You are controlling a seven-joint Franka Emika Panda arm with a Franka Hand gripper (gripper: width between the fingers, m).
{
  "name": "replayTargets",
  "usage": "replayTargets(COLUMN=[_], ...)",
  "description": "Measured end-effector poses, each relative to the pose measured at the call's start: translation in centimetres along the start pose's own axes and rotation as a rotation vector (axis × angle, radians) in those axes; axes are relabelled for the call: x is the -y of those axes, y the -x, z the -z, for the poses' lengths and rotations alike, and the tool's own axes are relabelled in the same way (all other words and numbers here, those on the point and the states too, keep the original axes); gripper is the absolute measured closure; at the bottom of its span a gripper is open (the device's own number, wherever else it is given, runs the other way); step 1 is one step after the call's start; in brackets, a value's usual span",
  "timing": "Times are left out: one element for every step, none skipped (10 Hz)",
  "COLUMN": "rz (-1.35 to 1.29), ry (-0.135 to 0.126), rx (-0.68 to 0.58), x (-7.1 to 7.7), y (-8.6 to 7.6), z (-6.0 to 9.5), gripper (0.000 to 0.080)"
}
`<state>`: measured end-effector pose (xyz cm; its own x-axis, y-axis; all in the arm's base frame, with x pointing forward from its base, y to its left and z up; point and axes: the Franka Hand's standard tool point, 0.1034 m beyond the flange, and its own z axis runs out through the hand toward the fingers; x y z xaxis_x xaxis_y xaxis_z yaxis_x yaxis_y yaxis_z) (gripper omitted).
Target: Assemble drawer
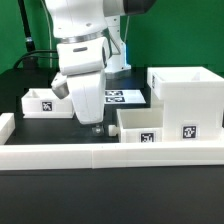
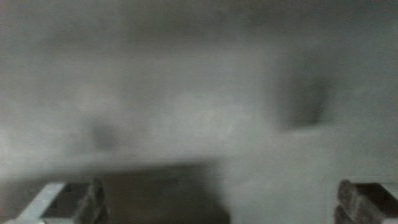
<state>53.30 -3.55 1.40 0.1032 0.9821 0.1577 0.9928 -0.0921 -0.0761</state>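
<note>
1. One tall drawer housing (image 1: pixel 200 110), at three o'clock in the exterior view.
2. Two drawer trays: the nine-o'clock tray (image 1: pixel 35 96) and the four-o'clock tray (image 1: pixel 130 131).
3. Four square tags (image 1: pixel 187 130), two on the housing and one on each tray.
4. One marker board (image 1: pixel 125 97), at twelve o'clock.
5. One border wall (image 1: pixel 110 156), at six o'clock.
6. One gripper (image 1: pixel 97 128).

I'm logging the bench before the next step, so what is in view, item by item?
housing: one, white, tall tagged box, exterior view's right
trays: two, white, tagged; far tray on the exterior view's left, near tray beside the housing
marker board: one, white with black tags, flat behind the arm
border wall: one, white, long and low along the front
table: one, black
arm: one, white, centre
tool: one, pointing down between the trays; fingers apart in the blurred wrist view
</note>
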Motion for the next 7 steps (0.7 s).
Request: replayTargets(rz=[-0.019,-0.035,-0.063,-0.074,-0.073,-0.076,-0.079], ry=[-0.004,-0.005,-0.007,-0.009,-0.012,-0.014,-0.015], rx=[-0.005,-0.008,-0.011,-0.013,-0.013,-0.012,-0.013], x=[0.1,0.1,0.1,0.2,0.2,0.3,0.4], y=[-0.8,-1.4,-2.3,-3.3,-4.3,-4.8,-5.4], z=[-0.2,-0.3,-0.4,-0.5,-0.6,-0.7,-0.8], gripper=[0.0151,0.0151,0.0151,0.0151,0.0151,0.0151,0.0151])
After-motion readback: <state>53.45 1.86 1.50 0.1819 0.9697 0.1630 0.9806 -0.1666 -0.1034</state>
